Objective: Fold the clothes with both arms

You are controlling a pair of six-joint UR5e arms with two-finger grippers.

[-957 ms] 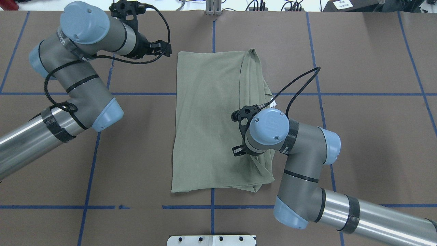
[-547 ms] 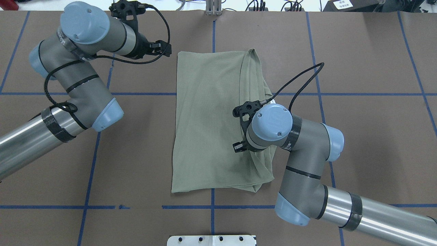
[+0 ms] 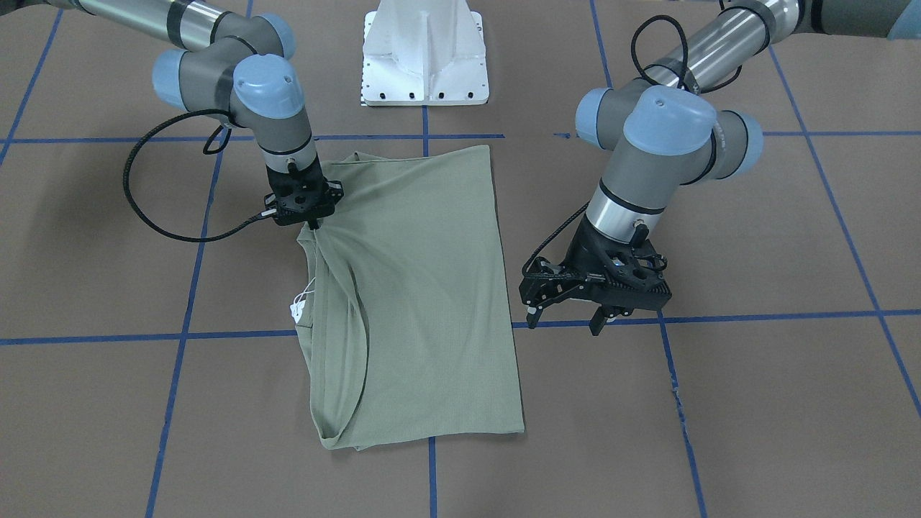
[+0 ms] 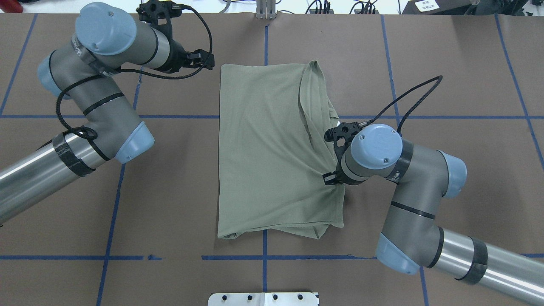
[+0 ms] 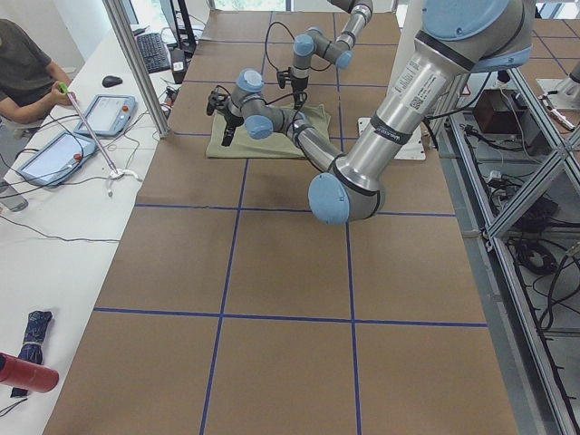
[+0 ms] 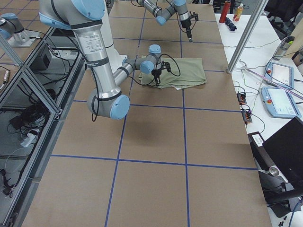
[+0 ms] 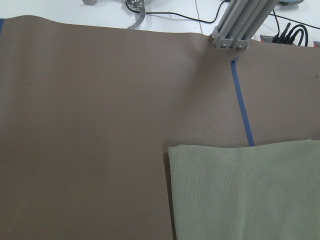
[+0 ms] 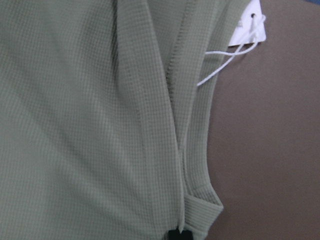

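Observation:
The sage-green shirt (image 4: 263,148) lies folded lengthwise on the brown table, and also shows in the front view (image 3: 424,288). My right gripper (image 3: 311,224) is shut on a gathered fold at the shirt's right edge, and creases run to it. In the overhead view it is hidden under the wrist (image 4: 340,170). The right wrist view shows the ribbed hem (image 8: 195,200) and the white tag (image 8: 248,25). My left gripper (image 3: 568,316) is open and empty, hovering just beside the shirt's far left corner (image 7: 245,192).
The white base pedestal (image 3: 424,54) stands at the robot's side of the table. Blue tape lines (image 4: 170,116) grid the brown tabletop. A metal post (image 7: 240,25) rises at the far edge. An operator (image 5: 23,72) sits beyond the table in the left side view.
My right gripper has moved to the right, dragging the shirt's edge with it; the fabric is now stretched and its near corner has shifted right. The left arm has not moved.

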